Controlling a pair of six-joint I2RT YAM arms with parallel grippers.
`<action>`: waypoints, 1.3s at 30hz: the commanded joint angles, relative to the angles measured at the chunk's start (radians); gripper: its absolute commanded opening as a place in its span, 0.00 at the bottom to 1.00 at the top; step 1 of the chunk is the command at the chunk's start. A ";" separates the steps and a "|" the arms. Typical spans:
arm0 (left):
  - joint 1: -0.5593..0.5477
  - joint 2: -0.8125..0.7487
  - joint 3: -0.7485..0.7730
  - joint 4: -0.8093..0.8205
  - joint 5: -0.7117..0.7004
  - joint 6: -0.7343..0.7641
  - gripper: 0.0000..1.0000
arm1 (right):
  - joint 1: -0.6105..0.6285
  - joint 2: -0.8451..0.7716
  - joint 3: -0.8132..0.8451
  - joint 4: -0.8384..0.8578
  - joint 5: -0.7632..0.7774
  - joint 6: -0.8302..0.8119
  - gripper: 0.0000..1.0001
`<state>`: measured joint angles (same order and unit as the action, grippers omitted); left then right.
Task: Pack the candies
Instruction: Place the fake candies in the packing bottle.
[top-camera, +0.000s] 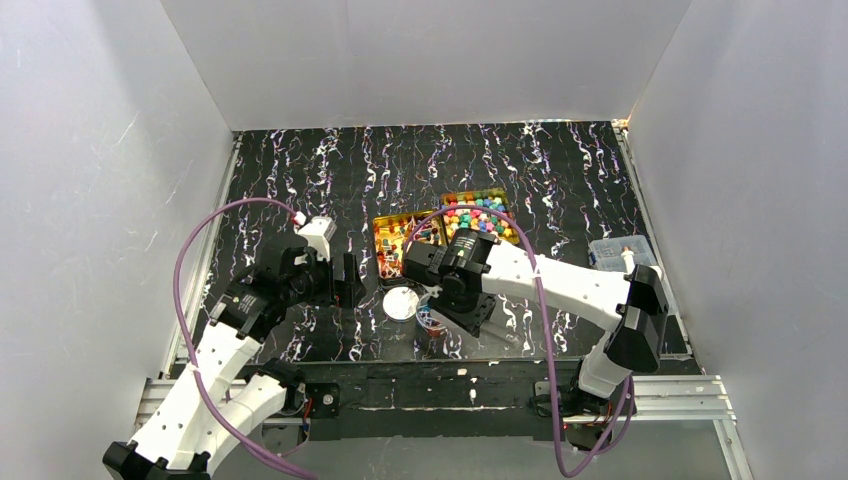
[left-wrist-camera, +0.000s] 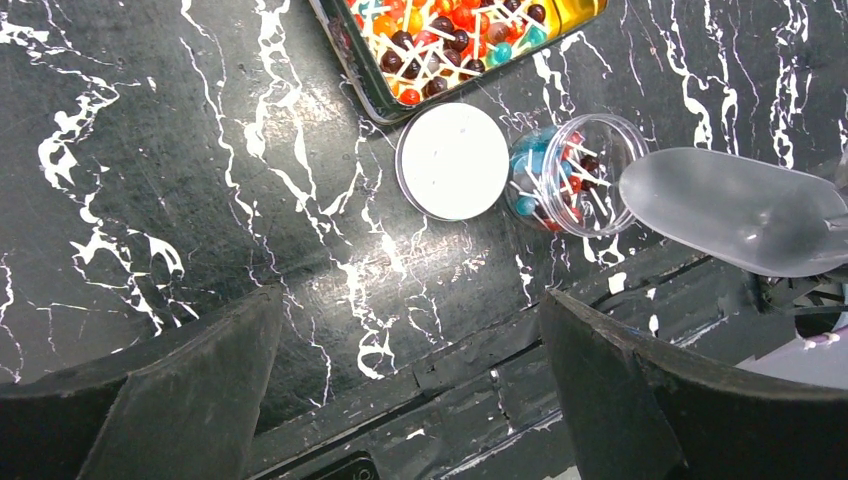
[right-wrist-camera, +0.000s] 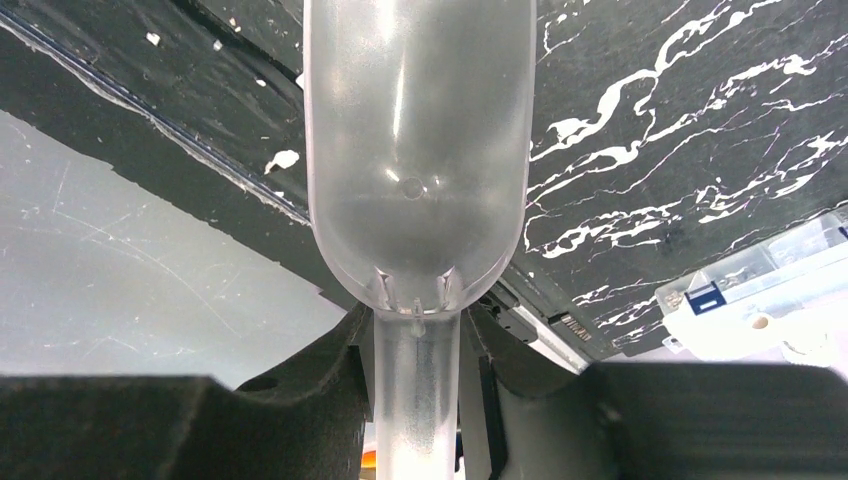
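Observation:
Round coloured candies (top-camera: 478, 214) fill the right gold tin. Small round lollipops (top-camera: 397, 240) lie in the left gold tin, which also shows in the left wrist view (left-wrist-camera: 455, 35). A small clear jar (left-wrist-camera: 573, 172) stands open with some candies (left-wrist-camera: 555, 180) inside; its white lid (left-wrist-camera: 453, 161) lies beside it. My right gripper (right-wrist-camera: 417, 330) is shut on the handle of a clear plastic scoop (right-wrist-camera: 418, 150). The scoop is empty and its mouth (left-wrist-camera: 735, 210) hangs just right of the jar. My left gripper (left-wrist-camera: 410, 380) is open and empty, near the lid's left (top-camera: 345, 280).
A clear plastic box (top-camera: 620, 252) sits at the right side of the black marbled mat (top-camera: 300, 170), also in the right wrist view (right-wrist-camera: 760, 295). White walls enclose the table. The mat's front edge and the metal rail (top-camera: 470, 395) lie just below the jar.

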<state>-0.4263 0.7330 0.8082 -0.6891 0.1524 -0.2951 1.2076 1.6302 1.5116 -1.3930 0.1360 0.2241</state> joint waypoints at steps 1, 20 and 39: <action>0.003 0.012 -0.005 -0.010 0.064 0.014 0.99 | 0.004 0.010 0.042 0.017 0.017 -0.032 0.01; 0.003 0.134 0.075 -0.009 0.433 -0.084 0.99 | 0.039 -0.182 -0.100 0.410 -0.122 -0.213 0.01; 0.003 0.171 0.097 -0.013 0.554 -0.180 0.99 | 0.075 -0.338 -0.192 0.577 -0.142 -0.293 0.01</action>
<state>-0.4267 0.9203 0.8673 -0.6857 0.6621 -0.4583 1.2743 1.3441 1.3270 -0.8902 0.0032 -0.0391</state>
